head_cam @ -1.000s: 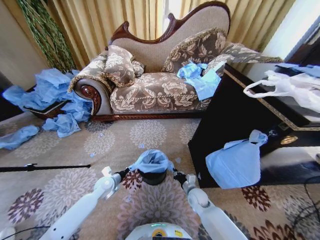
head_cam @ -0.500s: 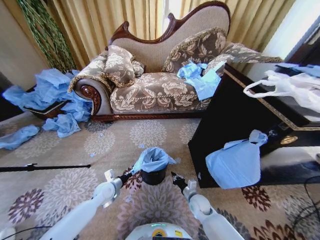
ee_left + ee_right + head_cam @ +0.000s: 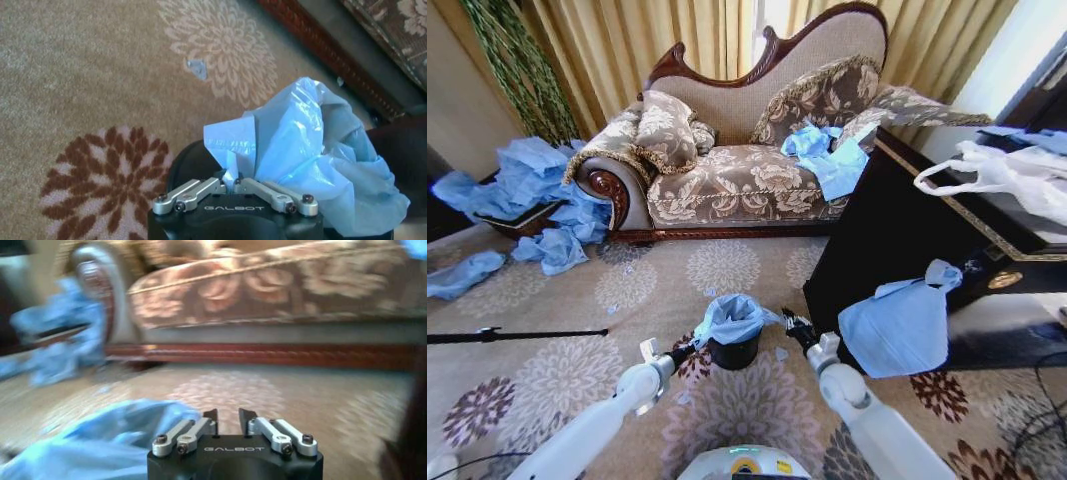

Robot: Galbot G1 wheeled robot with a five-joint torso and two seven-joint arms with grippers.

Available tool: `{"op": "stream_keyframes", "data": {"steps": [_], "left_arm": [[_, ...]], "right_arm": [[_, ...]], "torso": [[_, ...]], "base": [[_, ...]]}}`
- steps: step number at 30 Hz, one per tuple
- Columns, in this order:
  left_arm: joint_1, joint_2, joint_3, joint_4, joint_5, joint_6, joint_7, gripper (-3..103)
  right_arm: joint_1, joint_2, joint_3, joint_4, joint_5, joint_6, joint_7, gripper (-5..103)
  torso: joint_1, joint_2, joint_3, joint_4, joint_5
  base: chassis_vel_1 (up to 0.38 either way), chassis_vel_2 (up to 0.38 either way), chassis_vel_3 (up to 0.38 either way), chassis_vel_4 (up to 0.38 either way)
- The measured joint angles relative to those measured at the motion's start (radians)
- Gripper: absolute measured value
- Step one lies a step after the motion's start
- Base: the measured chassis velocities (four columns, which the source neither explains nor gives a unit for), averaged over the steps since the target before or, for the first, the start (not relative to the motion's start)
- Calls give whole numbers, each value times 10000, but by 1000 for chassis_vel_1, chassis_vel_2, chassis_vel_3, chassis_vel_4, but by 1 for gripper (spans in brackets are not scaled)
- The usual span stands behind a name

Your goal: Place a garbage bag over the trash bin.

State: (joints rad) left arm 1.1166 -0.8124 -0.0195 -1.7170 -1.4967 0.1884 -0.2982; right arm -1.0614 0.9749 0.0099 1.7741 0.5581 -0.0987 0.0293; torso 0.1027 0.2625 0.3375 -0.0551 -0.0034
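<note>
The small black trash bin [image 3: 735, 352] stands on the patterned carpet just ahead of me. The crinkly light blue garbage bag [image 3: 732, 318] is bunched over its top. My left gripper [image 3: 689, 351] is at the bin's near left side, shut on an edge of the garbage bag [image 3: 313, 160]; the left wrist view shows plastic pinched at the left gripper [image 3: 231, 184], with the bin's [image 3: 187, 160] dark wall beside it. My right gripper [image 3: 794, 325] hovers right of the bin, apart from the bag. In the right wrist view the right gripper [image 3: 228, 415] stands slightly open and holds nothing, with the bag [image 3: 100, 440] off to one side.
A floral sofa [image 3: 747, 180] stands behind with blue bags on it. A black cabinet [image 3: 877, 250] at the right holds a white handled bag [image 3: 1007, 175], with a knotted blue bag [image 3: 897, 325] against it. More blue bags [image 3: 527, 180] pile at the left. A black rod [image 3: 517, 335] lies on the carpet.
My right gripper has moved off from the bin's near right side, mostly upward. The left gripper has stayed shut on the bag's edge.
</note>
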Motion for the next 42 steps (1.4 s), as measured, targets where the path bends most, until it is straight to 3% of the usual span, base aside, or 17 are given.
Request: {"op": "stream_keyframes", "data": {"steps": [2, 3, 6, 9, 10, 12, 15, 18, 19, 23, 28, 31, 33, 36, 40, 42], "left_arm": [[46, 13, -49, -98, -83, 6, -36, 0], [46, 13, -49, -98, -83, 6, -36, 0], [133, 1, -109, -200, -133, 24, -52, 0], [156, -14, -118, -212, -145, 32, -52, 0], [164, -23, -118, -219, -153, 37, -37, 0], [163, -25, -115, -220, -153, 38, -16, 0], [126, -54, -87, -221, -158, 41, 37, 0], [87, -69, -75, -219, -167, 41, 62, 0], [56, -84, -71, -218, -180, 41, 76, 0], [27, -105, -82, -222, -199, 39, 104, 0], [44, -113, -118, -232, -202, 31, 153, 0], [78, -132, -153, -250, -201, 26, 167, 0], [118, -150, -174, -283, -201, 24, 181, 0], [145, -156, -182, -301, -199, 24, 200, 0], [161, -166, -188, -303, -187, 23, 211, 0], [161, -166, -189, -303, -184, 21, 217, 0]], "right_arm": [[479, -556, -604, -72, -235, -3, -807, 31], [479, -556, -604, -72, -235, -3, -807, 31], [1352, -1092, -1512, -373, -260, -219, -1840, 47], [1919, -1249, -2021, -592, -260, -315, -2084, 52], [2580, -1355, -2599, -855, -230, -401, -2256, 63], [3026, -1373, -2929, -1034, -210, -432, -2320, 63], [4294, -1255, -3874, -1586, -35, -713, -2540, 80], [4766, -1168, -4340, -1894, 9, -825, -2709, 86], [5002, -1131, -4682, -2058, 34, -852, -2810, 96], [5402, -1041, -5330, -2235, 100, -915, -3061, 100], [5703, -872, -5717, -2441, 102, -920, -3177, 101], [5897, -763, -5901, -2645, 89, -911, -3291, 95], [6000, -737, -5972, -2736, 92, -918, -3374, 85], [6095, -767, -6019, -2761, 128, -950, -3459, 79], [6272, -885, -6181, -2774, 184, -993, -3610, 58], [6302, -930, -6235, -2766, 242, -1029, -3644, 52]], "torso": [[0, 0, 0, -1, 0], [0, 0, 0, -1, 0], [0, 0, 0, -3, 0], [0, 0, 0, -1, 0], [0, 0, 0, -1, -1], [0, -1, 0, -1, 0], [0, 0, 1, 0, -2], [0, 0, 0, 2, -2], [0, -1, 1, 0, -2], [0, 0, 0, -4, -2], [0, -1, 0, -2, -1], [0, -1, 0, 0, -1], [0, -1, 0, -1, -1], [0, -1, 0, -2, 0], [0, -1, 0, -1, -1], [0, -1, 0, -2, -1]], "base": [[0, 0, 0, 0], [0, 0, 0, 0], [0, 0, 0, 0], [0, 0, 0, 0], [0, 0, 0, 0], [0, 0, 0, 0], [0, 0, 0, 0], [0, 0, 0, 0], [0, 0, 0, 0], [0, 0, 0, 0], [0, 0, 0, 0], [0, 0, 0, 0], [0, 0, 0, 0], [0, 0, 0, 0], [0, 0, 0, 0], [0, 0, 0, 0]]}}
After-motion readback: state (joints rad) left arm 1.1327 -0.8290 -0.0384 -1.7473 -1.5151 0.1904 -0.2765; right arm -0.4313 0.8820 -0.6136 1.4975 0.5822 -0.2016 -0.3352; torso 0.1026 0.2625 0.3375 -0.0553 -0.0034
